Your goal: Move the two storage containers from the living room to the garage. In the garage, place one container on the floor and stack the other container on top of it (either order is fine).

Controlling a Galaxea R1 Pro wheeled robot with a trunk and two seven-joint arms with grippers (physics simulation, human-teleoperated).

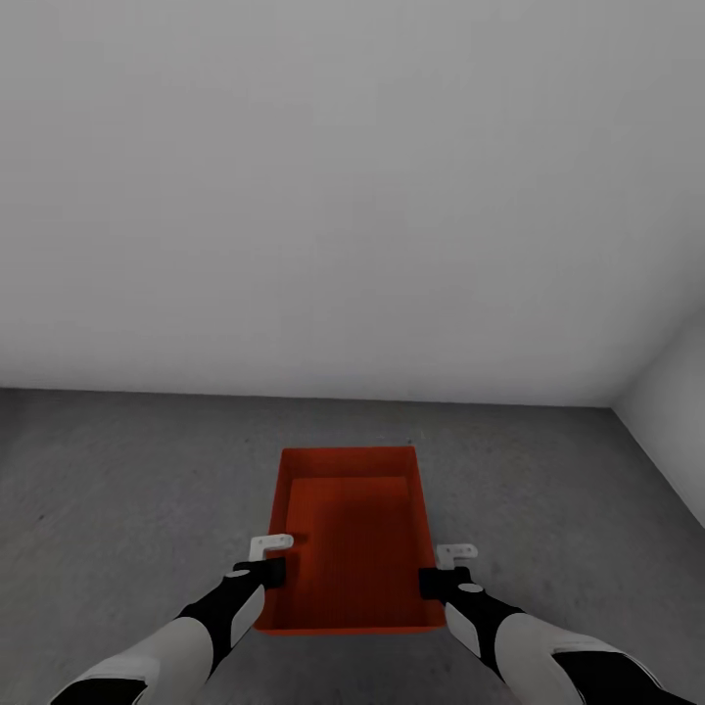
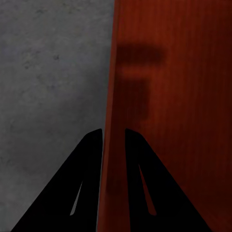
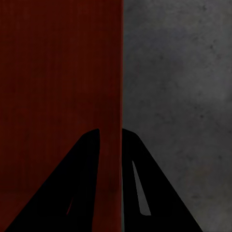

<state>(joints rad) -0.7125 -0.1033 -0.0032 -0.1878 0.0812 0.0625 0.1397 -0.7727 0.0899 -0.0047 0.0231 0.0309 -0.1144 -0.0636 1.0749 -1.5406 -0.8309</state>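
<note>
Nearest the camera in the head view, both arms reach forward and down, white forearms ending in black wrists. The left end effector point(image 1: 271, 556) sits on the left long wall of an orange-red storage container point(image 1: 352, 534), and the right end effector point(image 1: 452, 566) sits on the opposite long wall. In the left wrist view the two dark fingers point(image 2: 84, 183) straddle the thin rim of the container point(image 2: 174, 96), one finger outside over the floor point(image 2: 48, 82), the other inside over the red bottom; the left end effector point(image 2: 114, 133) is closed on that wall. The right wrist view shows the same arrangement: the right end effector point(image 3: 111, 133) pinches the container's wall point(image 3: 58, 87) with the grey floor point(image 3: 179, 87) on the outer side.

The container lies between the two arms, long axis pointing away from the robot, over the dark grey concrete floor point(image 1: 127, 470); whether it rests on it or hangs just above it I cannot tell. It has no lid and its inside is bare. A soft shadow of the left end effector falls on the inner bottom.

Beyond the container the floor runs to a plain pale grey wall point(image 1: 343, 196). At the far right a second wall point(image 1: 676, 421) meets it in a corner.
</note>
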